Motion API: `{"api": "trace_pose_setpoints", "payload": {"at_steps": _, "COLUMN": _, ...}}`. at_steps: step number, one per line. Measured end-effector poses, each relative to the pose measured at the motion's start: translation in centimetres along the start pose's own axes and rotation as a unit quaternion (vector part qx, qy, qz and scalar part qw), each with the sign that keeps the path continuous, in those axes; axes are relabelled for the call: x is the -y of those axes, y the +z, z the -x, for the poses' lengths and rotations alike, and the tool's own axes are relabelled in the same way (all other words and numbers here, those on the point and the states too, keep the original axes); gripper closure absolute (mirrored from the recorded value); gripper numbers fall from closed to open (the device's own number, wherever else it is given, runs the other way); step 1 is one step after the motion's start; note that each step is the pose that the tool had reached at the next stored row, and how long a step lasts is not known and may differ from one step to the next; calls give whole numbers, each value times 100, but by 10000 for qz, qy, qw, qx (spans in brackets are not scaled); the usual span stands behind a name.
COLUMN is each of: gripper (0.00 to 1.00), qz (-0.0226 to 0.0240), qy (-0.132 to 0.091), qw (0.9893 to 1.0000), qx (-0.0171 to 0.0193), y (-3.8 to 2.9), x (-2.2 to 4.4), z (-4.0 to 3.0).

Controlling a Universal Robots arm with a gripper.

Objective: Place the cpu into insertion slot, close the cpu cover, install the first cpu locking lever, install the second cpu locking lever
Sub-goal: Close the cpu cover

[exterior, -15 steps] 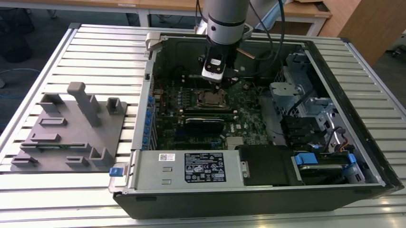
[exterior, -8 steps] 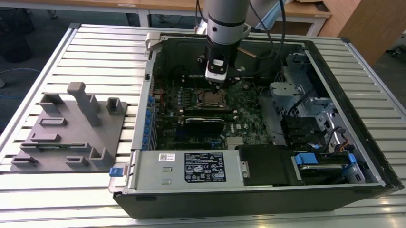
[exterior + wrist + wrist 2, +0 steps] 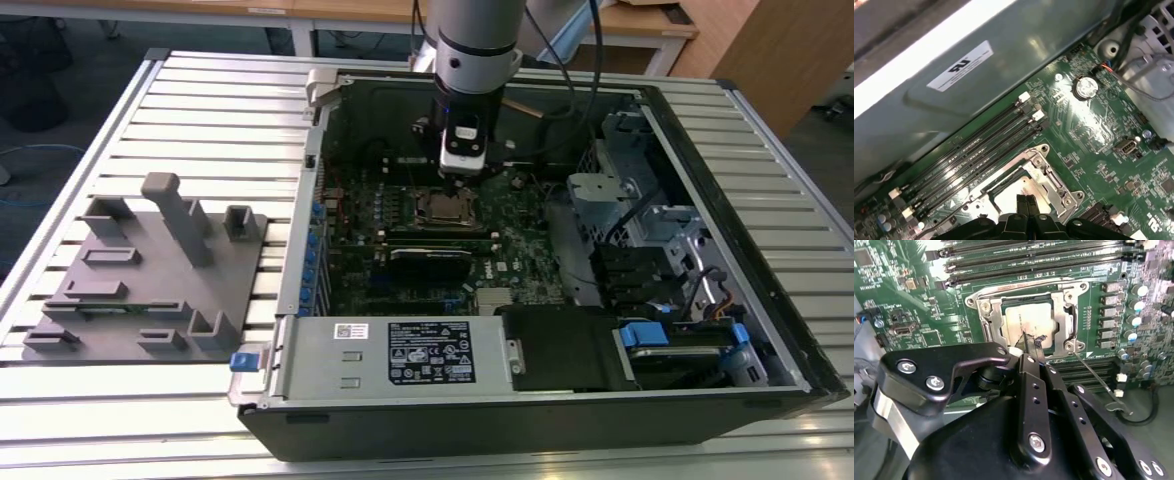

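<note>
The cpu (image 3: 1026, 320) lies flat in the insertion slot (image 3: 1074, 290), its pale metal top showing through the window of the cpu cover (image 3: 1061, 312). The silvery cover lies down over the chip. A thin wire locking lever (image 3: 1096, 377) runs out from a corner of the socket, away over the board. My gripper (image 3: 1030, 347) hangs just over the socket's edge with its black fingers (image 3: 1021, 205) pressed together and nothing between them. In the exterior view the gripper (image 3: 461, 172) stands right behind the cpu (image 3: 447, 207), inside the open computer case.
Long black memory slots (image 3: 1029, 260) run beside the socket. A grey power supply box (image 3: 400, 350) fills the case's front, and drive cages (image 3: 627, 200) stand on the exterior view's right. A grey fixture block (image 3: 147, 270) lies on the slatted table on the exterior view's left.
</note>
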State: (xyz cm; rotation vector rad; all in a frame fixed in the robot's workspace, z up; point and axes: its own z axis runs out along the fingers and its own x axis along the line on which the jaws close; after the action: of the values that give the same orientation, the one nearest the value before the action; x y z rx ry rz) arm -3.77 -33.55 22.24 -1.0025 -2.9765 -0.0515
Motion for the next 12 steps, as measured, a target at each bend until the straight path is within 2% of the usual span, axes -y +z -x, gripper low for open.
{"api": "trace_pose_setpoints", "payload": {"at_steps": 12, "gripper": 90, "qz": -1, "qy": -88, "qw": 10000, "qx": -3, "y": 0, "x": 0, "z": 0}}
